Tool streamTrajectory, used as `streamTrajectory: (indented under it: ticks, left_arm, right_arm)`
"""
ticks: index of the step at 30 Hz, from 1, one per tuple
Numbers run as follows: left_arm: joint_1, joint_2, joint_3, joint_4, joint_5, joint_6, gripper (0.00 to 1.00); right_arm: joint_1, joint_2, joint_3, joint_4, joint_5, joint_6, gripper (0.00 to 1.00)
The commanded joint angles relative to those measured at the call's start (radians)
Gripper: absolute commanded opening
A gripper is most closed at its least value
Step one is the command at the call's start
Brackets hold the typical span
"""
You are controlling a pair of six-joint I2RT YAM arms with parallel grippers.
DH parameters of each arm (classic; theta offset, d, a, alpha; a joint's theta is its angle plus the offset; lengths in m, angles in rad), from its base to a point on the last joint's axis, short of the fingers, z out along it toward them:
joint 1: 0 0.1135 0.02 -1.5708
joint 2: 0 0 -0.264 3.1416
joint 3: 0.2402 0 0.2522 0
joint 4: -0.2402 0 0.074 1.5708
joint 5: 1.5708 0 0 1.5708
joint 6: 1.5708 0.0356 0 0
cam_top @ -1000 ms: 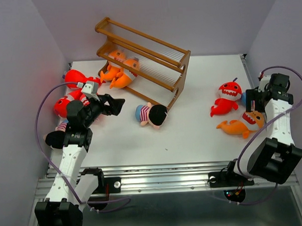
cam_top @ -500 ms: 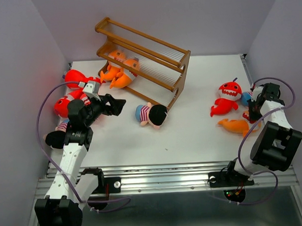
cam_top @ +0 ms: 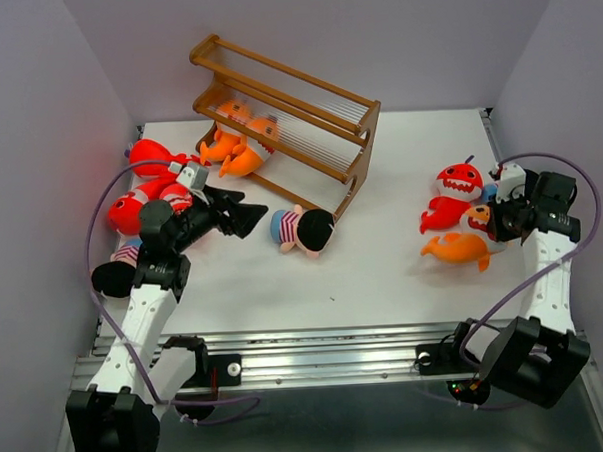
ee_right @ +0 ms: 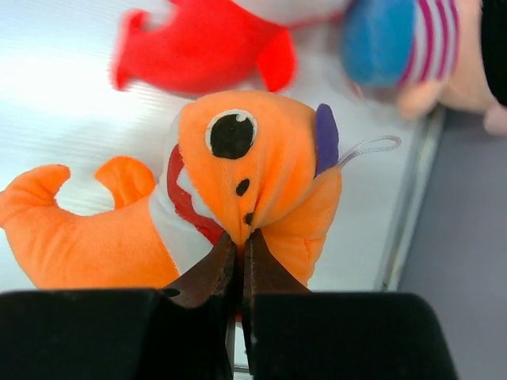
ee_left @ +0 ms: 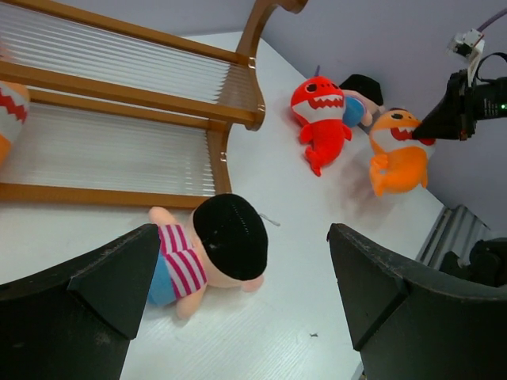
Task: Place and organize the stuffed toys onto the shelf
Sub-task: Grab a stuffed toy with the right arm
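Note:
The brown wooden shelf (cam_top: 286, 107) stands at the back of the table, two orange sharks (cam_top: 240, 139) lying on its lowest tier. A striped-shirt doll (cam_top: 304, 229) lies in front of it. My left gripper (cam_top: 243, 217) hovers open just left of that doll; in the left wrist view the doll (ee_left: 214, 249) lies between and beyond the fingers (ee_left: 95, 293). My right gripper (ee_right: 240, 237) is shut on a pinch of the head of an orange shark (ee_right: 238, 182) at the right (cam_top: 462, 244). A red shark (cam_top: 450, 194) lies beside it.
Red plush toys (cam_top: 144, 183) and a doll (cam_top: 113, 274) are heaped by the left arm. Another doll (ee_right: 420, 39) lies behind the right gripper near the table's right edge (ee_right: 412, 198). Walls close in on three sides.
My right gripper has closed on the orange shark's head and drawn it slightly left. My left gripper has moved right, closer to the doll, staying open.

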Motion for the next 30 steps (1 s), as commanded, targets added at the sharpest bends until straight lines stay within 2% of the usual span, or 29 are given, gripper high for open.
streamTrajectory:
  ticks: [1, 5, 8, 10, 13, 14, 15, 18, 20, 30]
  left_arm:
    - [-0.049, 0.019, -0.009, 0.106, 0.091, -0.038, 0.99]
    - [-0.129, 0.051, -0.003, 0.112, 0.114, -0.044, 0.99]
    - [-0.210, 0.085, 0.000, 0.113, 0.096, -0.088, 0.99]
    - [-0.292, 0.104, 0.002, 0.118, 0.065, -0.137, 0.99]
    - [-0.400, 0.105, 0.003, 0.139, -0.063, -0.238, 0.99]
    - [-0.476, 0.104, -0.001, 0.152, -0.109, -0.295, 0.99]
    - [-0.514, 0.107, -0.003, 0.165, -0.195, -0.324, 0.99]
    - [-0.644, 0.140, 0.018, 0.190, -0.365, -0.419, 0.99]
    - [-0.724, 0.171, 0.057, 0.193, -0.457, -0.433, 0.99]
    - [-0.896, 0.493, 0.290, 0.126, -0.570, -0.420, 0.99]
  right_arm:
    - [-0.009, -0.072, 0.098, -0.157, -0.337, -0.081, 0.01]
    - [-0.009, -0.119, 0.120, -0.180, -0.527, -0.058, 0.01]
    - [-0.009, -0.145, 0.097, -0.123, -0.673, -0.012, 0.01]
    - [-0.009, -0.152, 0.080, -0.085, -0.772, 0.031, 0.01]
    - [-0.009, -0.166, 0.034, 0.024, -0.842, 0.138, 0.01]
    - [-0.009, -0.187, 0.019, 0.068, -0.842, 0.178, 0.01]
    - [-0.009, -0.201, -0.015, 0.158, -0.839, 0.260, 0.01]
    - [0.002, -0.261, -0.076, 0.283, -0.791, 0.362, 0.01]
    - [0.002, -0.290, -0.096, 0.311, -0.773, 0.385, 0.01]
    - [0.002, -0.362, -0.147, 0.270, -0.739, 0.340, 0.01]
